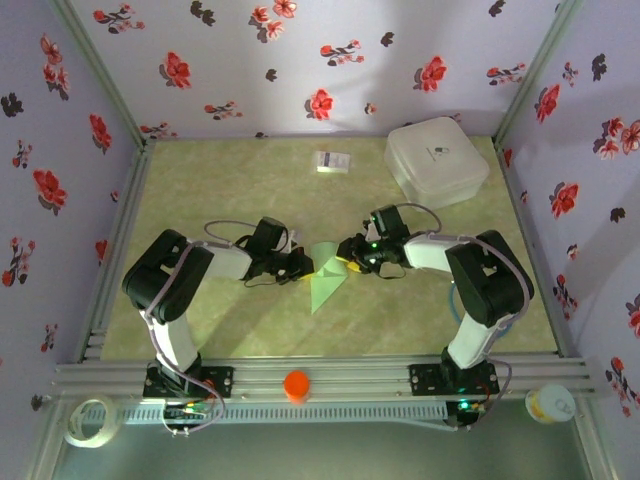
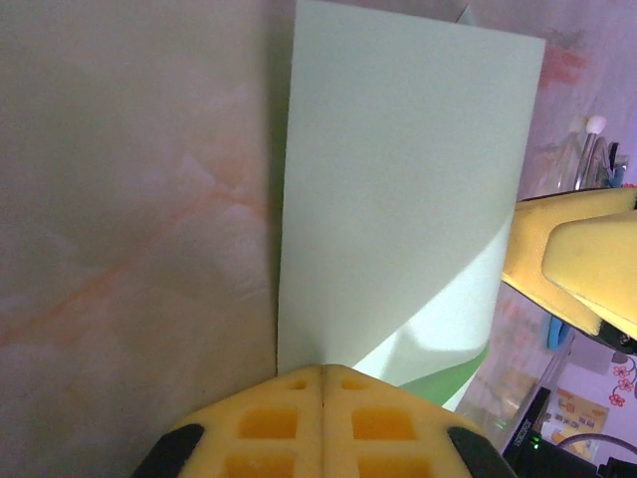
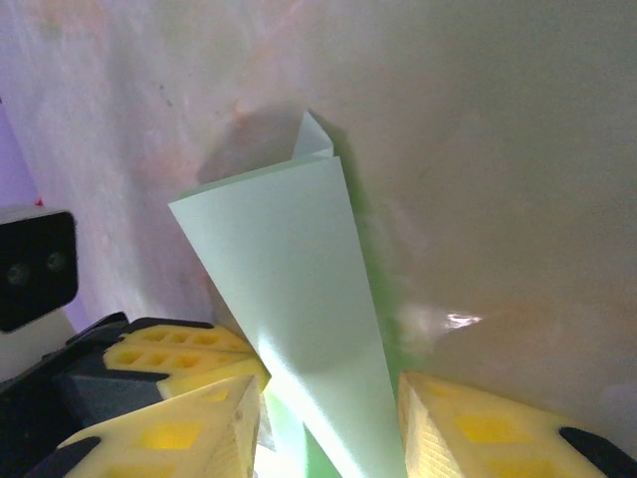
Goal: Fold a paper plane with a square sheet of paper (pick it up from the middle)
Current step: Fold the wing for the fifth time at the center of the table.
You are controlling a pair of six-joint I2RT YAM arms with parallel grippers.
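Note:
The pale green sheet of paper (image 1: 325, 280) lies mid-table, folded into a narrow shape that tapers toward the near edge. My left gripper (image 1: 303, 265) sits at its left edge. In the left wrist view its pads (image 2: 323, 370) are pressed together, with the paper (image 2: 398, 179) coming out from their tip. My right gripper (image 1: 350, 262) is at the sheet's right side. In the right wrist view its jaws (image 3: 328, 383) stand apart, straddling the raised paper (image 3: 289, 259) with a gap on each side. The left gripper's fingers (image 3: 169, 344) rest against the paper's left edge.
A white rounded box (image 1: 437, 160) stands at the back right and a small white printed card (image 1: 332, 161) lies at the back middle. An orange cap (image 1: 296, 385) sits on the front rail. Floral walls close in the left, right and back sides.

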